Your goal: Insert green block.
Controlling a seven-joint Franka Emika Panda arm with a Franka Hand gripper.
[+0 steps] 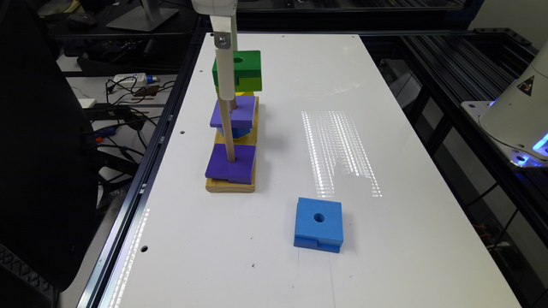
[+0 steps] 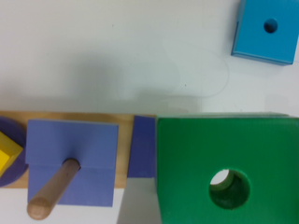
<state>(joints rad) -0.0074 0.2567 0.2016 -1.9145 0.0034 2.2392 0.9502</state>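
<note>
- Here the green block [image 1: 238, 70] is held up in the air by the end effector [image 1: 225, 72], which is clamped on its side, above the near part of the wooden base [image 1: 230, 185].
- In the wrist view the block's [image 2: 224, 163] round hole looks down on something pale, probably a peg tip; held level like this, the hole can be lined up over a peg before lowering.
- The base carries upright pegs [image 1: 227, 128] with purple blocks [image 1: 231, 162] already threaded on; a yellow piece [image 2: 8, 156] sits further along.
- The blue block [image 1: 319, 224] lies flat on the worktop [image 1: 385, 265], well apart from the base, out of the way.
- My guess: alignment is nearly done, lowering remains.
- No readable writing on the blocks; a warning triangle [image 1: 526, 85] marks the white robot base at the exterior view's right.
</note>
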